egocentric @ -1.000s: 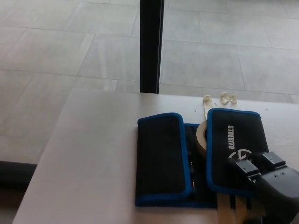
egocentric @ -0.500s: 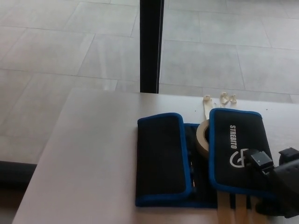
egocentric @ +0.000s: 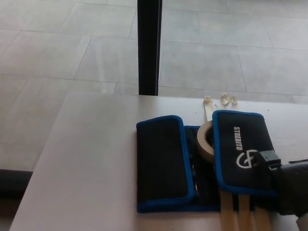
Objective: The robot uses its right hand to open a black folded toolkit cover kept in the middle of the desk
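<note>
One hand shows in my head view, the right hand (egocentric: 284,185), coming in at the lower right edge and lying on the right flap (egocentric: 240,149) of the toolkit cover (egocentric: 202,163). Whether its fingers pinch the flap or only rest on it, I cannot tell, because the picture cuts the hand off. The left hand is not in view.

The toolkit cover lies on the worktop (egocentric: 91,163), toward the right side of my picture. Its left flap (egocentric: 161,161) is folded flat over the inside. The right flap, with white lettering, stands a little raised, since a roll of tape (egocentric: 204,140) sits under its inner edge.

To do this step well, I would catch the blue border of the right flap and swing it outward to the right, slowly, so the tape does not roll away.

Some pale strips (egocentric: 238,214) come out under the flap; what they are, I cannot say.
</note>
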